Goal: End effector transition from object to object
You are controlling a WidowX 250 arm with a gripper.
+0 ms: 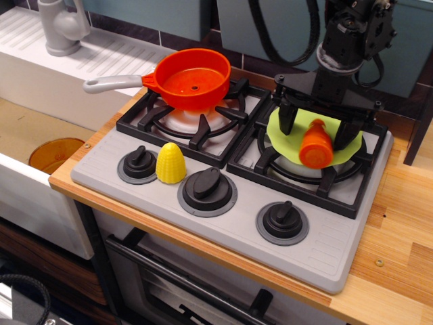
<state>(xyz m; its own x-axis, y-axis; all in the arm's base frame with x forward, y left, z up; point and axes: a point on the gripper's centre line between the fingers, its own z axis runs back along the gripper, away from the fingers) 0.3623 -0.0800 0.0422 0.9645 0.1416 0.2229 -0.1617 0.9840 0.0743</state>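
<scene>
My black gripper (318, 126) hangs from a bulky black wrist with trailing cables, low over the right burner. Its claw-like fingers (287, 119) are spread wide. An orange carrot-like toy (315, 145) lies between them on a light green round piece (277, 135) that covers the burner grate. The fingers stand on either side of the toy and do not look closed on it. Whether they touch it I cannot tell.
An orange pan (191, 79) with a grey handle sits on the left burner. A yellow corn toy (170, 163) stands on the grey stove panel (325, 250) beside three black knobs (207, 184). A white sink with a grey tap (62, 27) is at the left.
</scene>
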